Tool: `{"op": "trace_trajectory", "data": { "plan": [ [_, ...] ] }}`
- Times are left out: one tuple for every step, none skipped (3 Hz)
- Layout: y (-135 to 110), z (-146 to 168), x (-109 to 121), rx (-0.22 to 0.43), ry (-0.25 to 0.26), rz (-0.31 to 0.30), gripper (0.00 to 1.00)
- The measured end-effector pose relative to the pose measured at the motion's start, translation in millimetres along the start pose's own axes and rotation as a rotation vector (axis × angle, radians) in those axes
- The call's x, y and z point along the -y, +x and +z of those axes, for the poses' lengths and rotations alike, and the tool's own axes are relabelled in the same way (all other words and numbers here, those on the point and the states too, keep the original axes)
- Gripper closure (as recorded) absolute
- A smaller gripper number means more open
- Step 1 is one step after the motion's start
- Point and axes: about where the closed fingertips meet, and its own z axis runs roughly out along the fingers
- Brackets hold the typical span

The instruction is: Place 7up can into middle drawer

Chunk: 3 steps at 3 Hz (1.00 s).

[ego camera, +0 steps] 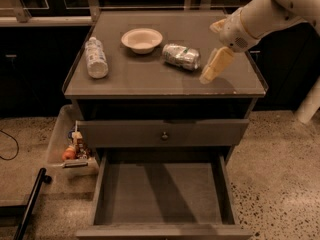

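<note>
**Silvery-green 7up can not picked up yet, drawer wide open below**

So the 7up can (181, 56) is seen lying on its side on the cabinet top (150, 79), right of the white bowl (142, 39) and well apart from the clear bottle (95, 58), which is also laid flat over on the left. The gripper (209, 74) is hung just beside the can's right end, low over the surface and tilted down toward it, but nothing is held in it. The claw is wide apart.

That tilt is probably explained by the can being down flat: a toppled can has to be come at from the side or above across its round body, and it could easily be nudged into a roll if it's only clipped.

The middle drawer (160, 196) is pulled right out at the bottom, its floor bare, so plenty of room is left for a drop. The upper drawer front (164, 134) with the little knob is kept shut, which means the way down isn't blocked. Task-wise, the reach is judged as the current step, with the grasp and the carry down not yet done.
</note>
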Motion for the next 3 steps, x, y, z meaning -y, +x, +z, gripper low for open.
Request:
{"op": "trace_trajectory", "data": {
  "plan": [
    [4.9,17.5,23.7,0.087,0.027,0.052,0.00],
    [5.6,33.7,45.3,0.158,0.039,0.092,0.00],
    [3.5,48.2,58.2,0.200,0.031,0.130,0.00]
  ]
}}
